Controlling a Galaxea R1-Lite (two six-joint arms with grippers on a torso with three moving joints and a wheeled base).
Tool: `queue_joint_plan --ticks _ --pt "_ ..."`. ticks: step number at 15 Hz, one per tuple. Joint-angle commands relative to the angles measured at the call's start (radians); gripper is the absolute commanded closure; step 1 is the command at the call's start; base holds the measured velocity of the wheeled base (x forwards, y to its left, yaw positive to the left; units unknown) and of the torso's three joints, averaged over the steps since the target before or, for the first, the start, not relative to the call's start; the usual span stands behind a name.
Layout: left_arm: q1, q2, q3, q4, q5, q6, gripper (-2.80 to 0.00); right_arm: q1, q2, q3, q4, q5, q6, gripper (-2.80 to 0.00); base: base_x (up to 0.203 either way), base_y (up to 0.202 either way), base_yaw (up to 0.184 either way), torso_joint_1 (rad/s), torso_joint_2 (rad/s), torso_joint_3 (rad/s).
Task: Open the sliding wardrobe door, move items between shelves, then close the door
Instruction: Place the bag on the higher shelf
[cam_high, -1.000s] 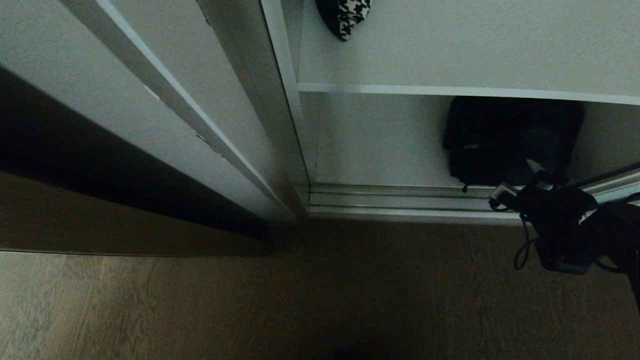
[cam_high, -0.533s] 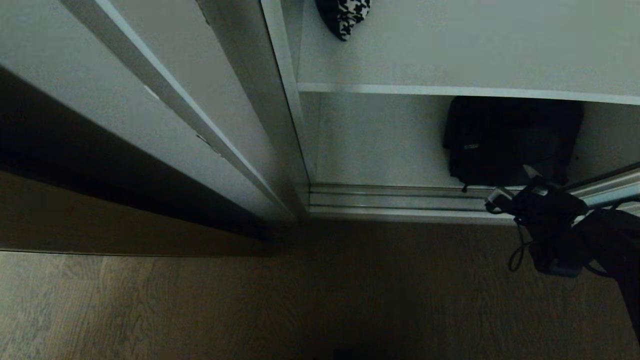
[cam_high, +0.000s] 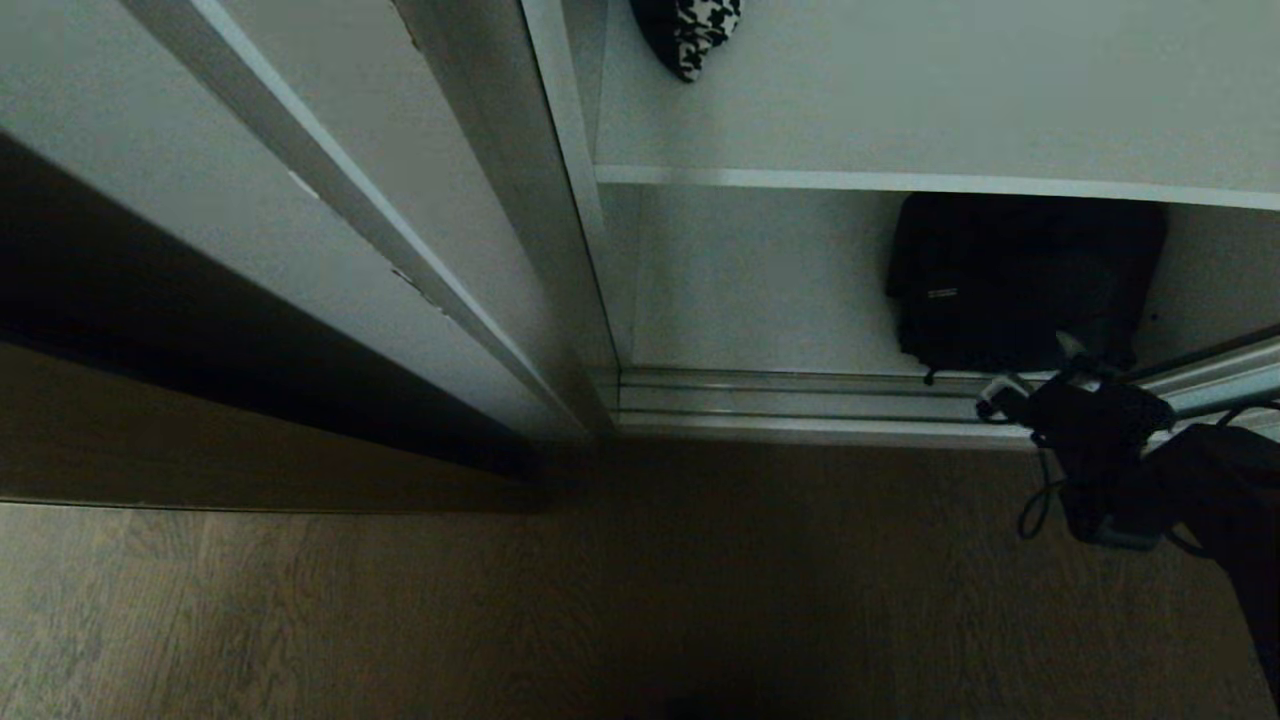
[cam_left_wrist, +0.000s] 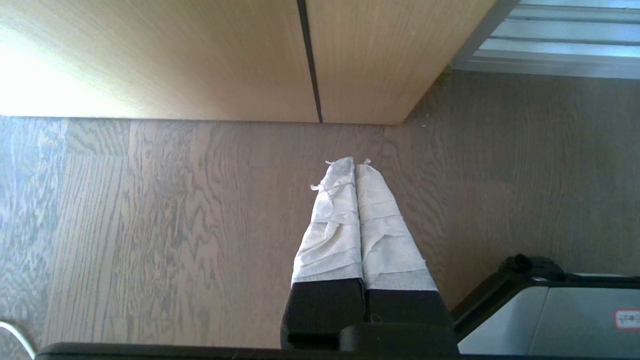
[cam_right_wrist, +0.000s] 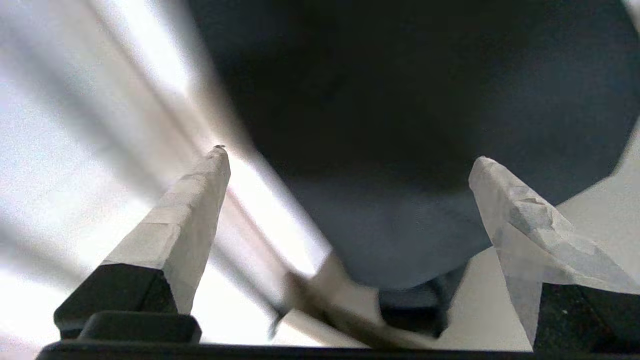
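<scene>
Right gripper (cam_high: 1035, 375) stood with its taped fingers (cam_right_wrist: 185, 220) spread wide and nothing between them, aimed into the wardrobe's bottom compartment at the black fabric bag (cam_high: 1020, 280). Seen from the head camera, its tips lay over the silver floor track (cam_high: 800, 400), right at the bag's lower edge; whether they touched the fabric could not be told. In the wrist view the dark bag (cam_right_wrist: 400, 125) filled the space ahead of the open jaws.

Open room lay to the bag's left, where the compartment floor ran bare to the side wall. Above the bag, the white shelf (cam_high: 900, 182) pressed close with its thin front edge. On that shelf, far back, sat the houndstooth cloth piece (cam_high: 690, 35).

From the lower right the right arm reached in over the wooden floor (cam_high: 600, 600), a cable looping under its wrist. A slanted silver frame edge (cam_high: 1215, 368), apparently the sliding door's, crossed just behind the gripper. Parked low, the left gripper (cam_left_wrist: 354, 162) had its fingers pressed together, near a light wood panel (cam_left_wrist: 250, 55).
</scene>
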Motion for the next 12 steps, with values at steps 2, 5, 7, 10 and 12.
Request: queue_joint_plan --ticks 2,5,7,10,12 --pt "0.000 0.001 0.000 0.000 0.001 0.000 0.00 0.002 0.065 -0.133 0.025 -0.041 0.047 -2.80 0.000 0.000 0.000 0.000 0.00 0.000" --pt "0.000 0.001 0.000 0.000 0.001 0.000 0.00 0.001 0.097 -0.216 0.045 -0.047 0.082 -2.80 0.000 0.000 0.000 0.000 0.00 0.000" --pt "0.001 0.001 0.000 0.000 0.001 0.000 0.00 0.001 0.105 -0.229 0.051 -0.050 0.089 -2.80 0.000 0.000 0.000 0.000 0.00 0.000" --pt "0.001 0.001 0.000 0.000 0.001 0.000 0.00 0.010 0.072 -0.235 0.026 -0.051 0.140 -2.80 0.000 0.000 0.000 0.000 0.00 0.000" --pt "0.000 0.001 0.000 0.000 0.001 0.000 0.00 0.014 0.078 -0.233 0.027 -0.050 0.141 -2.80 0.000 0.000 0.000 0.000 0.00 0.000"
